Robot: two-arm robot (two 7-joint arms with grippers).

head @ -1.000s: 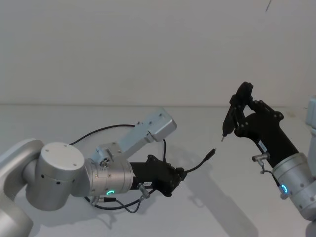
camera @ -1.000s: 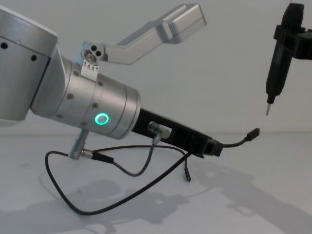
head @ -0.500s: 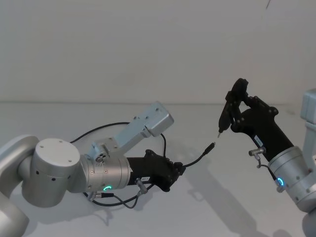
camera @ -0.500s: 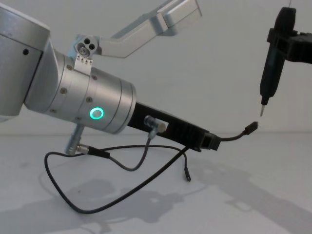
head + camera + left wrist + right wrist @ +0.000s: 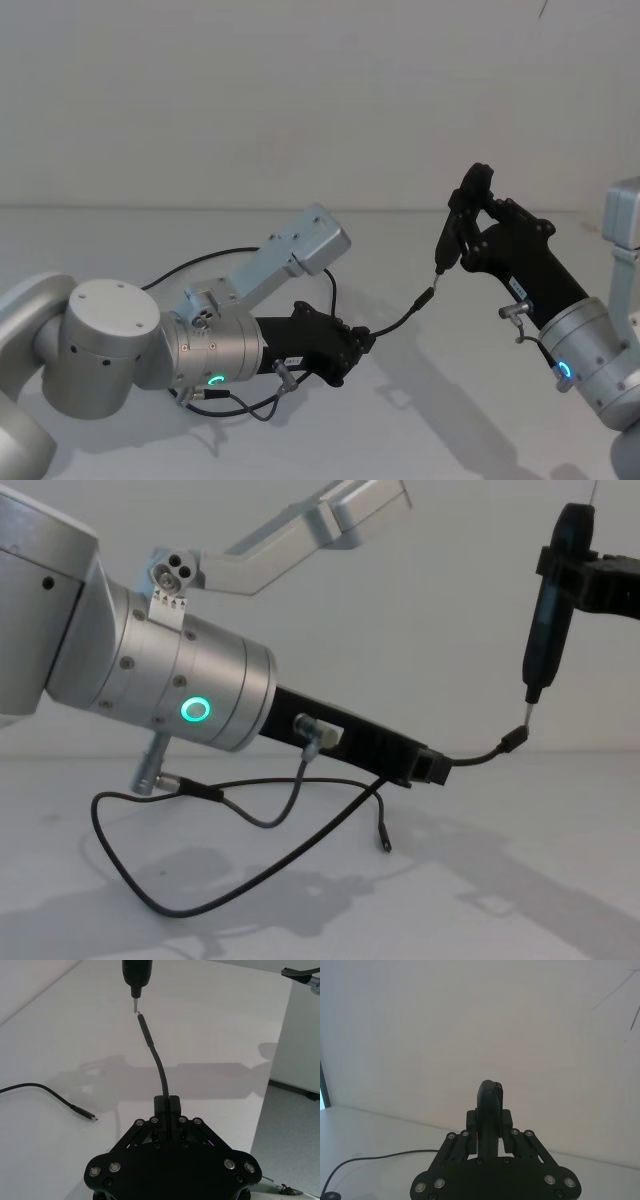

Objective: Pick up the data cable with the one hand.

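Your left gripper (image 5: pixel 432 770) is clamped on the data cable (image 5: pixel 250 865) near its plug end (image 5: pixel 514 739). Dark upright tool (image 5: pixel 548 640) hangs above that plug, metal tip (image 5: pixel 527 712) touching or just off it.

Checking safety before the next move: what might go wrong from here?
The left gripper pinches the cable only near one plug, so it could slip out. The tool in the right gripper has its tip almost at that plug; a small drift could knock or bend it. The hanging loop may snag on the table.
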